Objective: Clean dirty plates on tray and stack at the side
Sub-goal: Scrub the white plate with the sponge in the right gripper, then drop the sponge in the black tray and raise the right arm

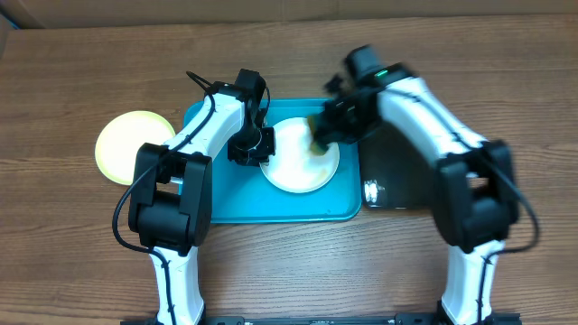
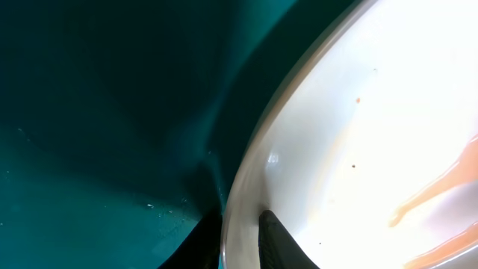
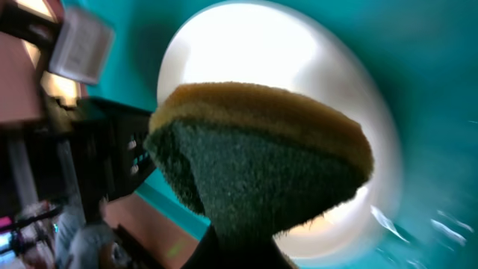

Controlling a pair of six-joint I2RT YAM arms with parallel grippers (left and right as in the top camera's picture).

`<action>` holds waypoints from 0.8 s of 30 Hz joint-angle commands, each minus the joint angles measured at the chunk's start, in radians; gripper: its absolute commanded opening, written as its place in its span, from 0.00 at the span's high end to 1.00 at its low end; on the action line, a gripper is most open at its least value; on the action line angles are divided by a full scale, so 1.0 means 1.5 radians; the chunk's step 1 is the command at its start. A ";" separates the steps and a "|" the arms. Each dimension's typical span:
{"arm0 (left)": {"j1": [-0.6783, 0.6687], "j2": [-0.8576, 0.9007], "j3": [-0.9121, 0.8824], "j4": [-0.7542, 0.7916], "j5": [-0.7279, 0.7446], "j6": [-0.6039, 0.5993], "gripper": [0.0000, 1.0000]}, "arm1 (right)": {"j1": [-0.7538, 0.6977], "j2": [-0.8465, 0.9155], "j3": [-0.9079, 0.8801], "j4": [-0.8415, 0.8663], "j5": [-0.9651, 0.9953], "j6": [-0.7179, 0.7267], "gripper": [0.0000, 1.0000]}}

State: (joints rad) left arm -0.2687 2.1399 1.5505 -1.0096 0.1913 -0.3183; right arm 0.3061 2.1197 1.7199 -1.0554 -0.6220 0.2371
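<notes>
A white plate (image 1: 298, 162) lies on the turquoise tray (image 1: 226, 203), with orange-brown smears showing in the left wrist view (image 2: 418, 209). My left gripper (image 1: 256, 149) is part open at the plate's left rim (image 2: 243, 224), one finger under it and one on top. My right gripper (image 1: 325, 126) is shut on a yellow-and-green sponge (image 3: 254, 149), which is held above the plate's upper right part (image 1: 318, 140); the plate also shows in the right wrist view (image 3: 269, 52). A pale yellow-green plate (image 1: 126, 144) lies on the table left of the tray. A third plate is not in view.
A glossy black tray (image 1: 393, 185) lies right of the turquoise tray, partly under my right arm. Both arms reach over the tray from its two sides. The wooden table (image 1: 289, 262) extends in front.
</notes>
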 commanded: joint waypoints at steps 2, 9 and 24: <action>-0.005 0.012 -0.003 -0.002 0.006 0.003 0.79 | -0.085 -0.084 0.024 -0.090 0.093 -0.057 0.96; -0.005 0.012 -0.003 -0.005 0.006 0.003 0.78 | -0.155 -0.084 -0.021 -0.159 0.317 -0.056 0.96; -0.005 0.012 -0.003 0.000 0.005 0.003 0.62 | -0.163 -0.085 -0.230 0.043 0.332 -0.028 0.23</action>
State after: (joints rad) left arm -0.2687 2.1399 1.5505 -1.0096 0.1955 -0.3157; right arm 0.0597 2.0041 1.3746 -0.9966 -0.1333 0.1883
